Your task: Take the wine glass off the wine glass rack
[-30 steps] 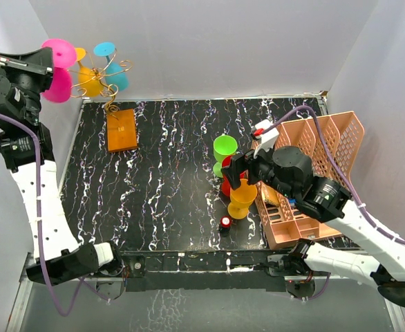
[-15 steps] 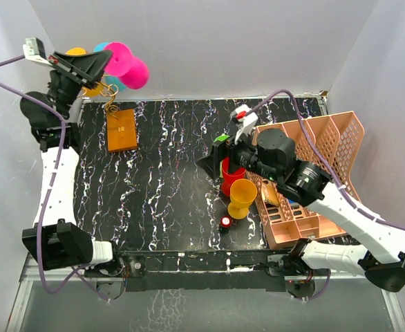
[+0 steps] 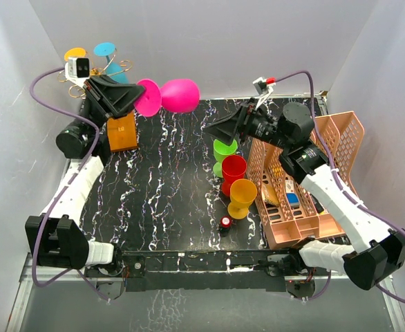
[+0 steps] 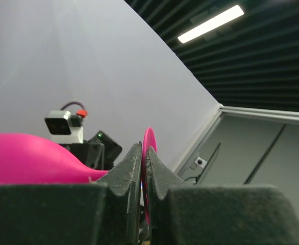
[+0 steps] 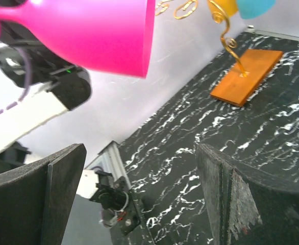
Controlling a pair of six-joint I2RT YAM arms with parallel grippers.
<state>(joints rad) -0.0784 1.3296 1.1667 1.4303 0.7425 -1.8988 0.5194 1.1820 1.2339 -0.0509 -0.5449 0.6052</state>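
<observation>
The pink wine glass (image 3: 180,95) hangs on its side in the air above the table's back left, clear of the rack. My left gripper (image 3: 135,100) is shut on its flat foot (image 4: 149,145), and the bowl (image 4: 27,158) shows at the left of the left wrist view. The wine glass rack (image 3: 112,69), gold wire on an orange-brown block (image 3: 123,133), stands behind my left arm with one orange and one blue glass on it. My right gripper (image 3: 213,129) is open and empty, pointing left a little short of the bowl (image 5: 88,30). The right wrist view also shows the rack's block (image 5: 246,76).
Green (image 3: 224,147), red (image 3: 233,168) and orange (image 3: 243,194) cups stand close together mid-table under my right arm. A small red and black piece (image 3: 225,222) lies in front of them. A salmon-pink lattice basket (image 3: 341,138) fills the right side.
My left arm has swung the pink glass off the rack and rightward over the table. My right arm has risen from the cups and turned left toward the glass, jaws still wide.
</observation>
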